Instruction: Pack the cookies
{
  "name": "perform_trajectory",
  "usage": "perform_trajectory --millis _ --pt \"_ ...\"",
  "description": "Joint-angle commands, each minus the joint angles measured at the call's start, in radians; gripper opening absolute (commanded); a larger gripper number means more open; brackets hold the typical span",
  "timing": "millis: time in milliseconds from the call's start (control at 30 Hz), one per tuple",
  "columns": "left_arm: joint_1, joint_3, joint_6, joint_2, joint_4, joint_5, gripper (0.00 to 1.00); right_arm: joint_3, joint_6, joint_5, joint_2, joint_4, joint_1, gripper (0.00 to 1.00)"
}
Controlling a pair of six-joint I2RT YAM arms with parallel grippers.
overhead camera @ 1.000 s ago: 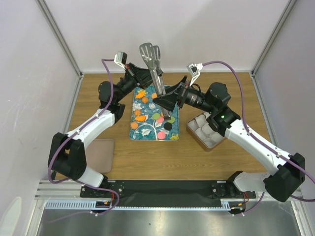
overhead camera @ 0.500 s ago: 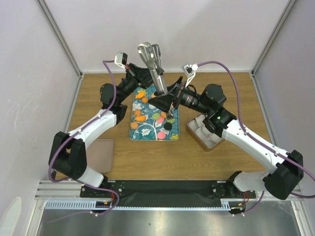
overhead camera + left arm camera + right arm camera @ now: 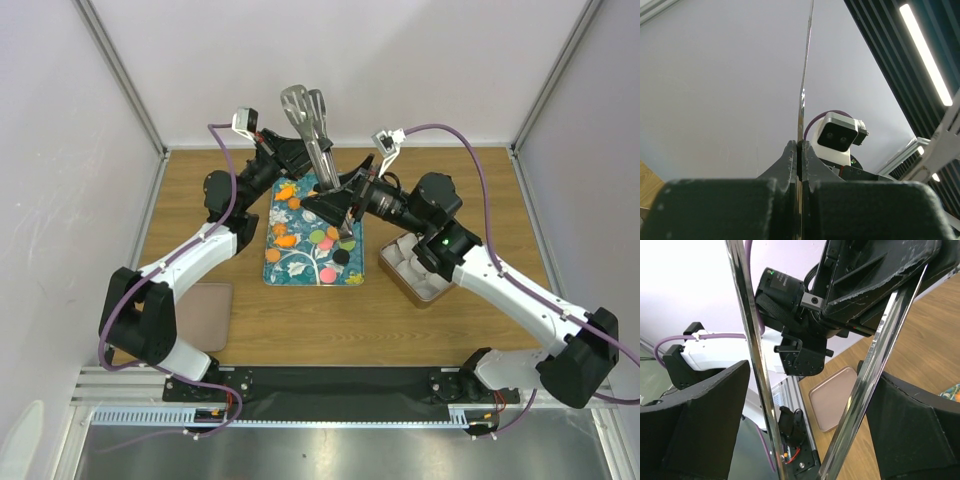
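Several cookies point(image 3: 287, 240) in orange, green, pink and black lie on the teal printed tray point(image 3: 297, 266). Over the tray's far end stand metal tongs point(image 3: 316, 140), heads up. My left gripper point(image 3: 296, 160) is shut on them; in the left wrist view they show as a thin metal edge point(image 3: 803, 80) clamped at the left gripper point(image 3: 799, 150). My right gripper point(image 3: 337, 207) is open and straddles the tongs lower down. In the right wrist view both shiny arms point(image 3: 747, 330) run between its fingers point(image 3: 700, 415), the right gripper point(image 3: 807, 410) wide around them.
A brown box point(image 3: 418, 266) with white paper cups sits right of the teal tray. A small pinkish tray point(image 3: 205, 315) lies at the near left, also in the right wrist view point(image 3: 832, 400). Frame posts and pale walls close in the table.
My right arm has barely moved, keeping its open fingers around the tongs. The tongs leaned slightly and came back. The left gripper kept its hold.
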Motion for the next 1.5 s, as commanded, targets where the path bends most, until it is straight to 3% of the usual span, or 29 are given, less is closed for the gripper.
perform_trajectory --millis 0,400,633,733,800,967,1167,1467 --pt "-0.010 0.004 0.015 0.004 0.088 -0.028 0.00 0.012 -0.006 0.046 -0.046 0.069 0.007 0.93" --pt "-0.010 0.002 0.002 0.017 0.132 -0.058 0.00 0.019 0.011 0.043 -0.036 0.061 0.007 0.85" --pt "-0.010 0.000 0.004 0.022 0.159 -0.063 0.00 0.034 0.010 0.050 -0.033 0.047 0.008 0.69" --pt "-0.010 0.005 0.013 0.019 0.151 -0.057 0.15 0.035 0.005 0.053 -0.033 0.044 0.008 0.64" --pt "-0.010 0.005 0.028 0.014 0.142 -0.057 0.31 0.035 0.001 0.061 -0.036 0.035 0.008 0.60" --pt "-0.004 0.011 0.055 -0.004 0.102 -0.054 0.50 0.037 -0.030 0.090 -0.059 0.000 0.008 0.56" --pt "0.022 0.017 0.055 -0.001 0.093 -0.045 0.62 0.031 -0.068 0.138 -0.089 -0.048 0.008 0.55" --pt "0.126 0.020 0.048 0.007 0.068 -0.008 0.66 -0.010 -0.090 0.193 -0.140 -0.112 -0.001 0.55"
